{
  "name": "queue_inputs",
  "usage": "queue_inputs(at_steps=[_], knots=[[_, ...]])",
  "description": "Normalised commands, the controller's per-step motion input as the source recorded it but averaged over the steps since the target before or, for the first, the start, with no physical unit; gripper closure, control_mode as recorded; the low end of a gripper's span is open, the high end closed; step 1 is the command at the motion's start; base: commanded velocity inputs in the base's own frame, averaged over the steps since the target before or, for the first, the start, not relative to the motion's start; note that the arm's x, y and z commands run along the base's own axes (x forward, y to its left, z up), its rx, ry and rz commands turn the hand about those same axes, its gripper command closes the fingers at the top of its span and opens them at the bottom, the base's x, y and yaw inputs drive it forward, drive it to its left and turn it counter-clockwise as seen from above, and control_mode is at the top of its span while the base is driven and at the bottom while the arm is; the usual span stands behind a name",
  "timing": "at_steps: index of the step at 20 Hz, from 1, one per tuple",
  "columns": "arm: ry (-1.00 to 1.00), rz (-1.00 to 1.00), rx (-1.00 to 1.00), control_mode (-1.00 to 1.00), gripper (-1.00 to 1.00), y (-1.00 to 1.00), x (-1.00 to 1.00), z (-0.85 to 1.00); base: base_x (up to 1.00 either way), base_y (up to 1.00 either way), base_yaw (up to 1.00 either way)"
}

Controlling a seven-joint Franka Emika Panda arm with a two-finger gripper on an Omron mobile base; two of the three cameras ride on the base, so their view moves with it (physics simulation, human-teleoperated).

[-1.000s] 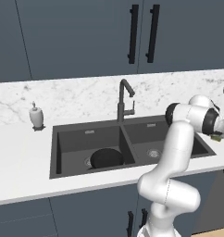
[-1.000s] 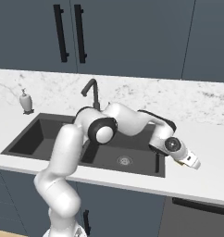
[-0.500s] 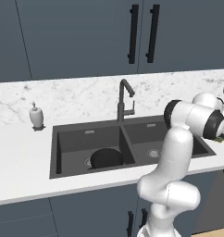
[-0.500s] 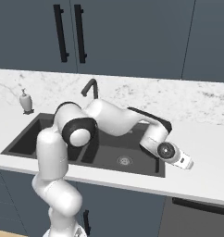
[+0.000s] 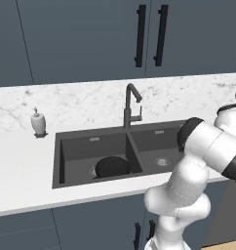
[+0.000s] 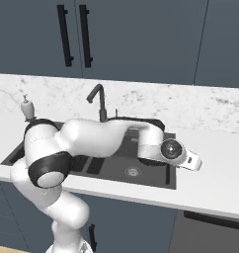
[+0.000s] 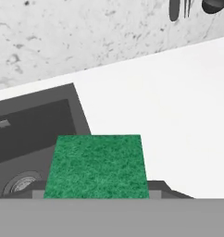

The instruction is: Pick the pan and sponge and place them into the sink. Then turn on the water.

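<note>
The green sponge (image 7: 97,165) sits between my gripper's (image 7: 98,190) two dark fingertips (image 7: 161,188), which are shut on it. In the right base view the gripper (image 6: 191,161) hangs just above the counter at the right rim of the dark grey sink (image 6: 156,176). The hand view has the sink's (image 7: 36,124) right basin and its silver drain (image 7: 20,181) to the left of the sponge. The black pan (image 5: 111,167) lies in the left basin of the sink (image 5: 71,152). The gooseneck faucet (image 5: 131,104) stands behind the divider, with no water running.
A white soap dispenser (image 5: 38,122) stands on the counter left of the sink. White counter (image 7: 178,106) stretches to the right of the sink, backed by a marble splashback. Dark utensils (image 7: 188,6) hang at the far right. My own arm (image 6: 97,141) spans the sink.
The arm's elbow has pulled back from the sink. The hand, still holding the sponge, has drifted a little toward the sink's right rim.
</note>
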Motion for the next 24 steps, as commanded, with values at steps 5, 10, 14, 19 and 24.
queue_inputs(at_steps=[5,10,14,19,24], knots=[[0.03,0.0,0.0,-1.0,1.0,0.53,-0.34,0.97,0.0,0.0,0.0],[0.04,-0.03,-0.13,-1.0,1.0,0.89,-0.06,0.57,0.0,0.0,0.0],[0.21,0.0,-0.16,-1.0,1.0,0.92,0.0,0.37,0.0,0.0,0.0],[0.29,0.02,-0.21,-1.0,1.0,0.93,0.0,0.18,0.0,0.0,0.0],[0.22,0.0,-0.2,-1.0,1.0,1.0,-0.06,0.01,0.0,0.0,0.0]])
